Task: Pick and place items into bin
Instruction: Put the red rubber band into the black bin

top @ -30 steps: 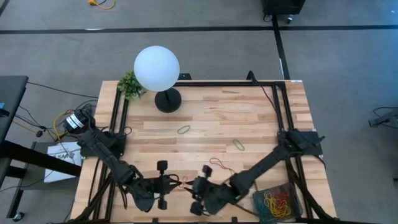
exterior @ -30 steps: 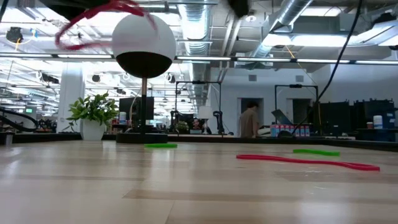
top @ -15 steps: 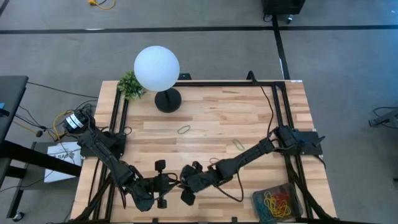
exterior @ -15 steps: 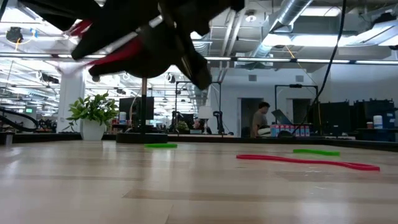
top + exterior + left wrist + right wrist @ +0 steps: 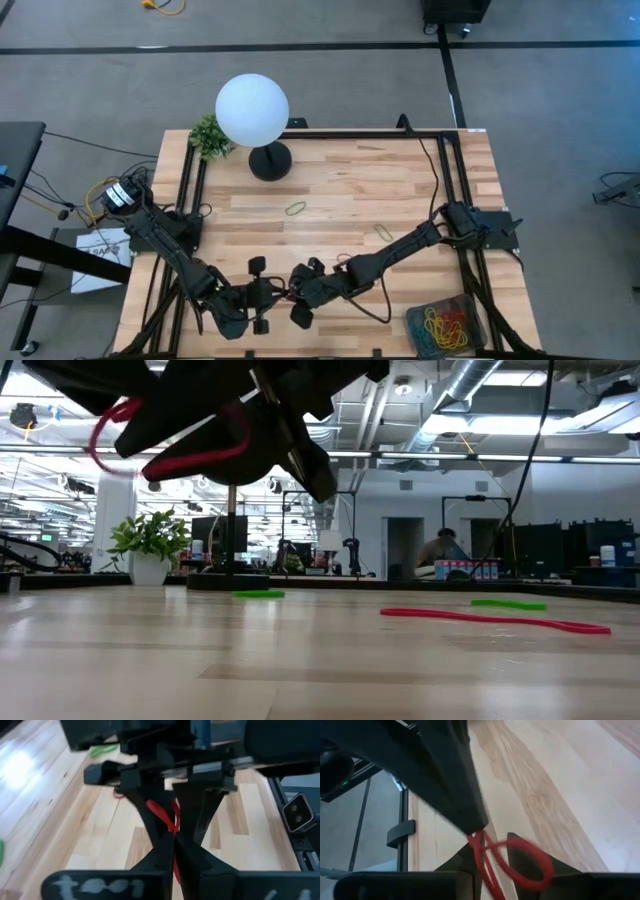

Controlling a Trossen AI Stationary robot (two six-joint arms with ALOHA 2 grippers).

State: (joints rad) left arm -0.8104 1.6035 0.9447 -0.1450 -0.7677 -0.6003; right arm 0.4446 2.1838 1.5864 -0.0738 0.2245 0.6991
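- Wooden desk (image 5: 340,190) carries one white globe lamp (image 5: 252,108) near its far left corner.
- Two green rubber bands lie mid-desk: one (image 5: 296,209), another (image 5: 384,232).
- One red rubber band (image 5: 167,820) hangs above the near edge, pinched by the left claw.
- Left gripper (image 5: 278,294) is clamped tight on it.
- Right gripper (image 5: 297,291) does not grip it yet, jaws narrow.
- One bin (image 5: 412,326), at the near right corner, holds a heap of bands; count unclear.

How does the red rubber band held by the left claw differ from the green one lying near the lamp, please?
The red rubber band hangs above the table, pinched by the shut left claw; the green rubber band lies flat and untouched. The red one is slack and twisted; the green one keeps an open oval. Both are thin loops.
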